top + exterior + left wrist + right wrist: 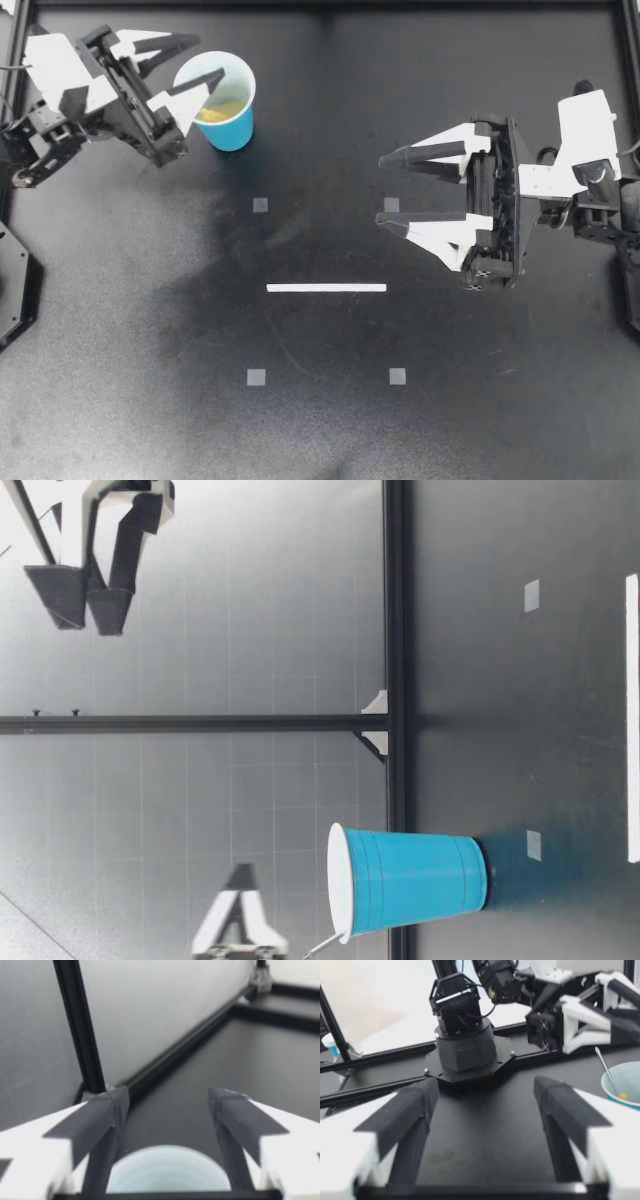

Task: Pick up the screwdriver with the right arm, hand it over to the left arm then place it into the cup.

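Note:
The blue cup point(226, 103) stands at the table's far left. The screwdriver point(213, 110) lies inside it, yellow handle down. Its thin metal shaft point(605, 1067) leans out over the rim; in the low view the shaft's tip point(322, 945) pokes past the cup point(410, 880). My left gripper point(208, 58) hovers open just above the cup's rim point(165, 1167), holding nothing. My right gripper point(383, 190) hangs open and empty over the table's right half, well apart from the cup point(625, 1082). From the right wrist, my left gripper point(590, 1015) shows above the cup.
A white tape strip point(326, 288) lies mid-table among several small grey square marks point(260, 205). A black frame rail point(395, 680) runs along the table's far edge behind the cup. The left arm's black base point(465, 1050) stands beyond my right gripper's fingers.

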Tool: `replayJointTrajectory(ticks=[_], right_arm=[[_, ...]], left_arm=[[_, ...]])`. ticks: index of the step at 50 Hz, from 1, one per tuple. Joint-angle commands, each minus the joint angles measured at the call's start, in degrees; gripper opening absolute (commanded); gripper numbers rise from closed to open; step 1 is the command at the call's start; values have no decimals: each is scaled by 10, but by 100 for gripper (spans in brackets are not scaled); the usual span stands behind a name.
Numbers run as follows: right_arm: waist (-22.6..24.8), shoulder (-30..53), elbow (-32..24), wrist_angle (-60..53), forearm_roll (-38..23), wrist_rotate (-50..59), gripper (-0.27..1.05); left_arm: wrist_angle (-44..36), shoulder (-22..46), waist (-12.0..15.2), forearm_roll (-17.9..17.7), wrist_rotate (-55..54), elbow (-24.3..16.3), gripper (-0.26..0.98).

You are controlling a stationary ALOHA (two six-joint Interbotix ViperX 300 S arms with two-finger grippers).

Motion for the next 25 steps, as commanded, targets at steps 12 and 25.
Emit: replayJointTrajectory(ticks=[12, 25], right_arm=[[-4, -12, -4, -5, 1, -2, 73], [-4, -25, -4, 14, -1, -6, 72]], left_arm=[[68, -112, -117, 39, -47, -17, 61], [133, -121, -226, 45, -48, -58, 61]])
